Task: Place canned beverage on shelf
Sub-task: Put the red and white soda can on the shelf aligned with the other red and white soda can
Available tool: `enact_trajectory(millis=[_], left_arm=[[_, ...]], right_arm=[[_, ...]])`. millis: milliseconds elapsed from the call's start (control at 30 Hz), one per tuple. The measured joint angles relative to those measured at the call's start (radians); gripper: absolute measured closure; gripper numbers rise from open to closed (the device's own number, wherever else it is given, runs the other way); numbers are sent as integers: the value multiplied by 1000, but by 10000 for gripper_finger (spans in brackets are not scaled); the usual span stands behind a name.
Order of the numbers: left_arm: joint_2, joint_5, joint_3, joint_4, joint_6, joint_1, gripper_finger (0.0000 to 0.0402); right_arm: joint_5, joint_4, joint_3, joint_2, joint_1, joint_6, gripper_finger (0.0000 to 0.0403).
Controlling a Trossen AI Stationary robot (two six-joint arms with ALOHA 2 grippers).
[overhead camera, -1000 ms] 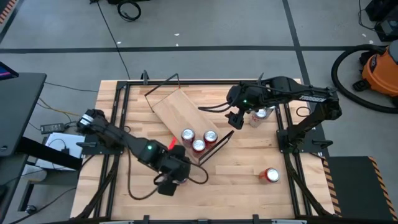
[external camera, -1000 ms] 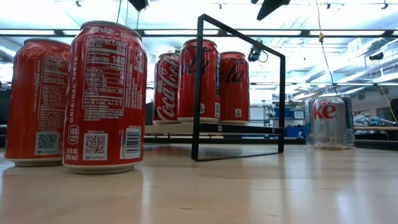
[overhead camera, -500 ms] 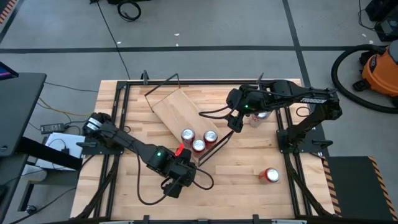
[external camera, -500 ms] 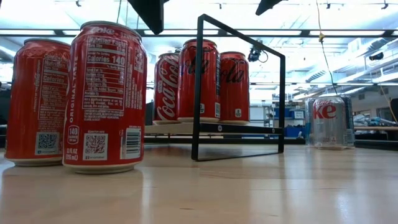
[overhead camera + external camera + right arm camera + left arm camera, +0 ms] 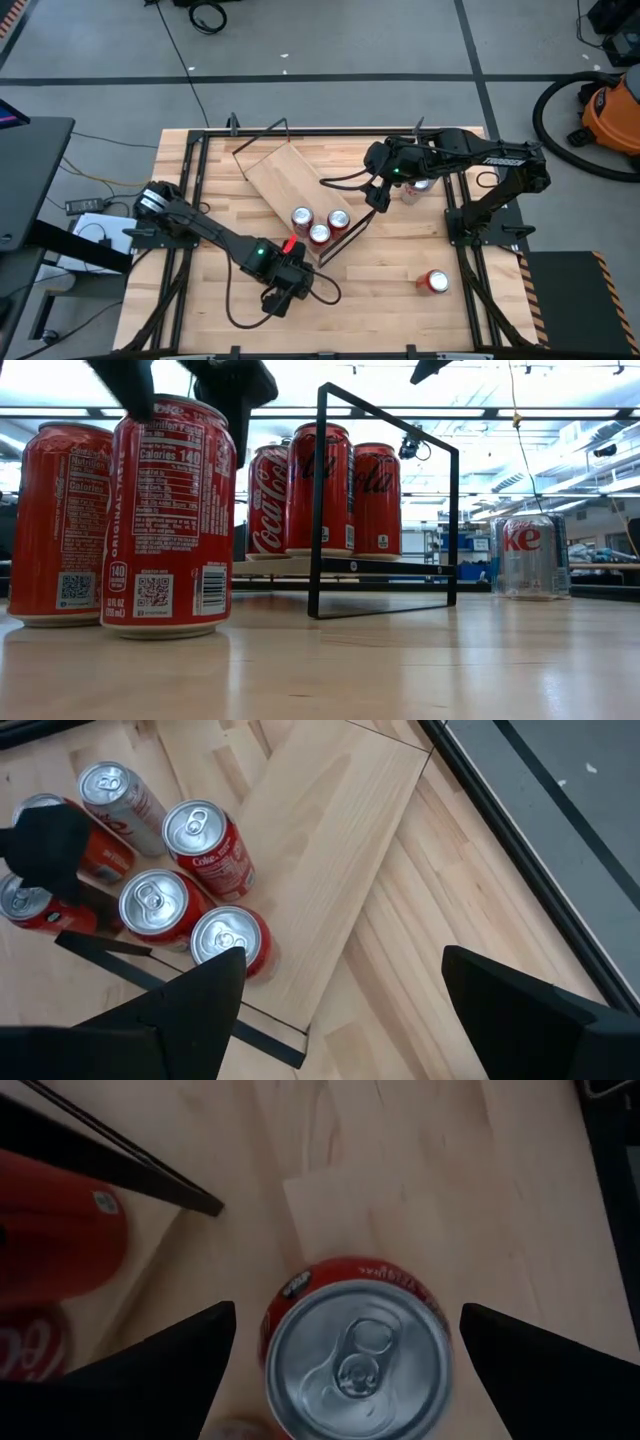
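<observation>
**Red can under the left pincer, shelf partly loaded**

The red can (image 5: 358, 1350) stands upright on the bench (image 5: 400, 300), just off the wire-frame end of the shelf (image 5: 290, 180) that faces the front of the bench. I see the left pincer (image 5: 345, 1355) directly above this can with its fingers (image 5: 150, 1370) spread wide on either side of the lid, clear of the can wall; nothing is gripped. In the low view the two dark fingers sit astride the can's top rim.

The shelf lies diagonally across the bench. Three red cans (image 5: 319, 224) stand on the plank at that same wire-frame end; the rest of the plank is bare wood.

I see the right pincer (image 5: 378, 193) hanging beyond the shelf's far long edge, partly spread and holding nothing. A silver can (image 5: 415, 187) stands just past it, away from the shelf. One more red can (image 5: 434, 282) stands well apart from the shelf, toward the front right corner of the bench.
</observation>
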Motion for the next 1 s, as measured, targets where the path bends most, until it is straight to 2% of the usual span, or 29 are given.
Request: enact_trajectory(millis=[267, 767, 1000], left_arm=[[0, 31, -64, 110, -17, 3, 4], [17, 74, -76, 130, -3, 21, 4], [19, 80, -76, 127, 1, 27, 45]], right_arm=[[0, 0, 0, 0, 0, -7, 55], [-1, 2, 0, 0, 0, -11, 55], [-1, 6, 0, 0, 0, -12, 55]])
